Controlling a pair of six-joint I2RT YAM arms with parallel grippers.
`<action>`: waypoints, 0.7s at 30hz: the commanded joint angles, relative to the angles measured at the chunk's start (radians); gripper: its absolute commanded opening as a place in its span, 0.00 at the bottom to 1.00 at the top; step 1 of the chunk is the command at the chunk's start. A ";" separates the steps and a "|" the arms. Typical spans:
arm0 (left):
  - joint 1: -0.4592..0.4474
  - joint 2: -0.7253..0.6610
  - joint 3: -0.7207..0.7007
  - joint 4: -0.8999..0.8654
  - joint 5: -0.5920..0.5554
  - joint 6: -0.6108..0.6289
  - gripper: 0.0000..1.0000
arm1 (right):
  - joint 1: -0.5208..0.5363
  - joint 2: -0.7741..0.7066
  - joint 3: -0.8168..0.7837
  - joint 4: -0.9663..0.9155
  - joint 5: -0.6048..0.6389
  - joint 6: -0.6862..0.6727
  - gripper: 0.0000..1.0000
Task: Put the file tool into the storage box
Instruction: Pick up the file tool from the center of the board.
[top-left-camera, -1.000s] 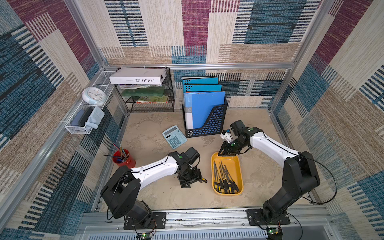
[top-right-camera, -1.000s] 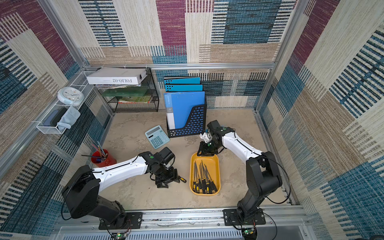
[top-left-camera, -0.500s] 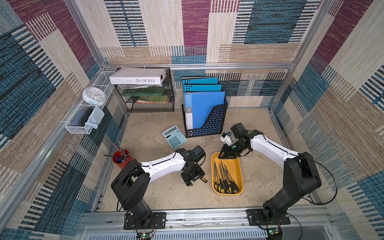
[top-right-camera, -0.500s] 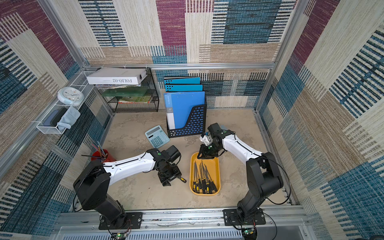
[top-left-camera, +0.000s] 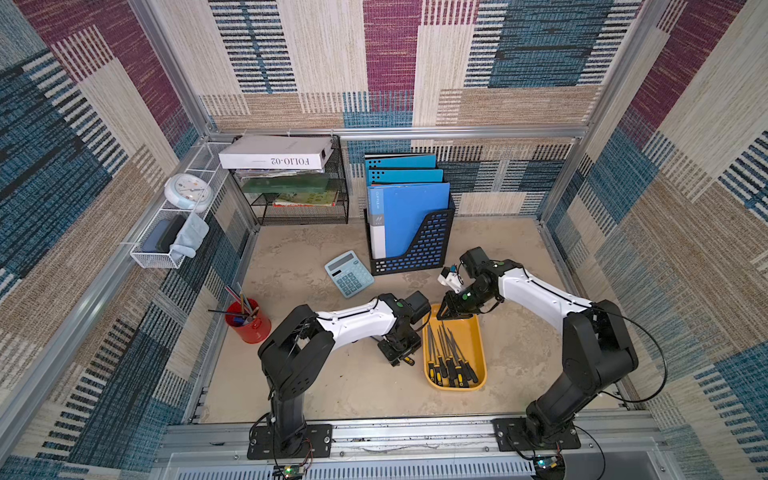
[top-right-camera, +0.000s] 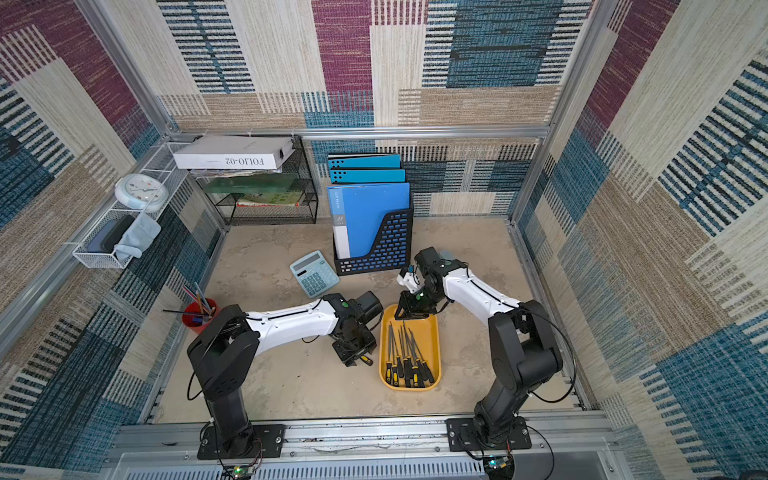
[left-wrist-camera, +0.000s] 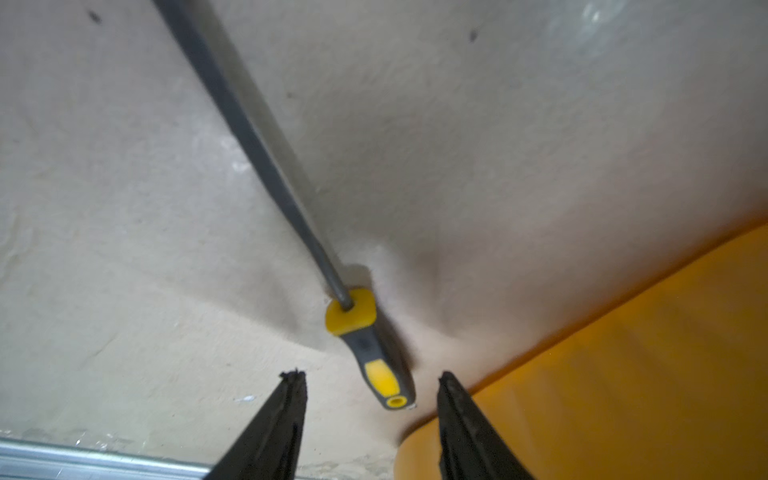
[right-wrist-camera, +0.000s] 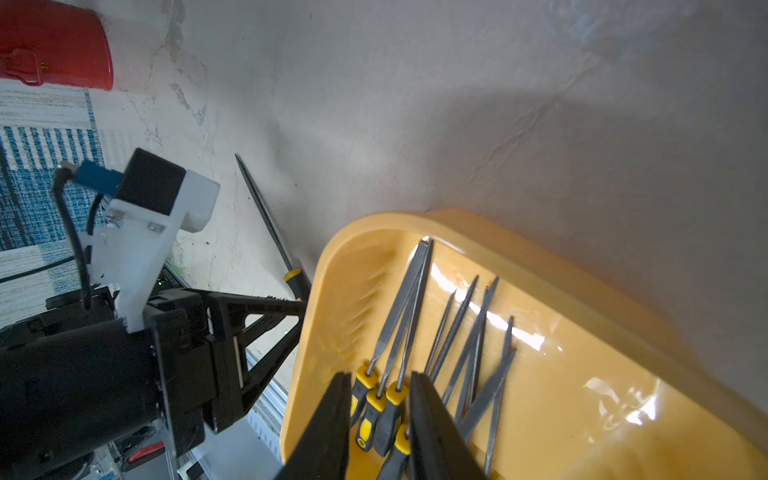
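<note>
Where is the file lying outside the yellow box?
In the left wrist view, the file lies on the table at the storage box's left side, handle between the left gripper's open jaws.

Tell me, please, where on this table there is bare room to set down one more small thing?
Bare patches: between the storage box and the right arm's base; between the folder holder and the right wall; between the mesh rack and the calculator. Crowded: beside the box, where the left gripper, jaws open, flanks the file tool.
</note>
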 joint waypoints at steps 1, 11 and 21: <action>-0.003 0.024 0.007 -0.018 -0.028 -0.026 0.45 | -0.003 0.004 0.008 -0.025 -0.017 -0.036 0.30; 0.001 0.021 -0.033 -0.023 0.005 0.050 0.14 | -0.005 0.000 0.011 -0.018 -0.032 -0.031 0.28; 0.023 -0.215 -0.078 -0.069 0.103 0.436 0.10 | -0.003 -0.038 -0.021 0.098 -0.220 0.075 0.33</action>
